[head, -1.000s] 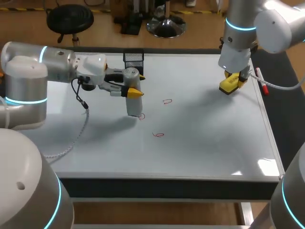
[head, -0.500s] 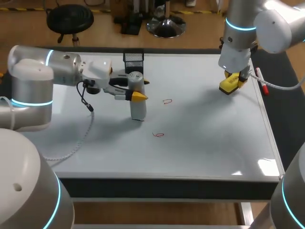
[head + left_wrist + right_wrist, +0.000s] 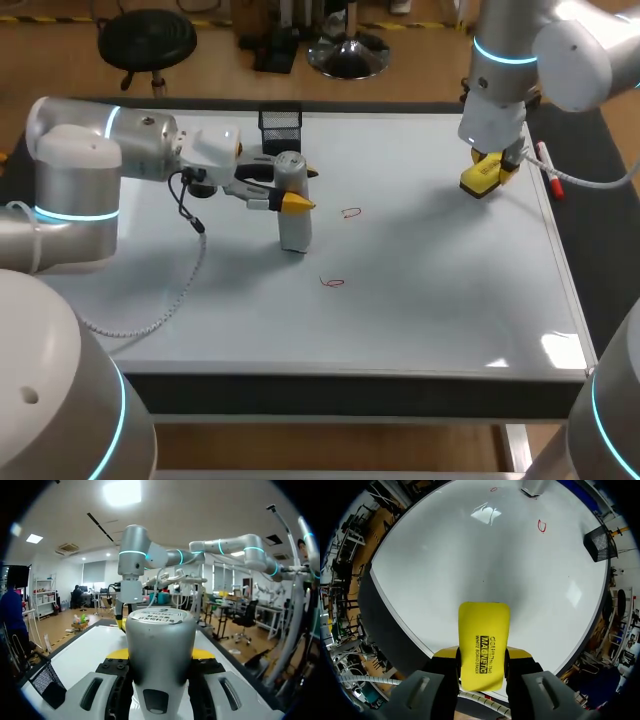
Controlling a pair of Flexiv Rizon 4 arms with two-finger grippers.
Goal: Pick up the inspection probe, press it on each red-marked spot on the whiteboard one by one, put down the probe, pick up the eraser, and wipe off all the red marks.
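Note:
My left gripper [image 3: 298,190] is shut on the grey cylindrical probe [image 3: 293,222], which stands upright with its foot on the whiteboard [image 3: 430,290]. In the left wrist view the probe [image 3: 160,647] fills the gap between the fingers of that gripper [image 3: 160,656]. Two red marks show on the board, one [image 3: 350,212] to the right of the probe and one [image 3: 332,283] nearer the front. My right gripper [image 3: 485,172] hangs over the board's far right, shut on the yellow eraser [image 3: 480,178]. The right wrist view has the eraser [image 3: 484,652] between the fingers, with a red mark [image 3: 542,526] far ahead.
A black mesh basket [image 3: 281,123] stands at the board's back edge behind the probe. A red marker pen [image 3: 549,171] lies at the right edge beside the eraser. A white cable [image 3: 165,295] trails from the left arm across the board's left part.
My left gripper has carried the probe to the right, and the probe now covers the red mark that showed beside its foot. The right arm has kept still.

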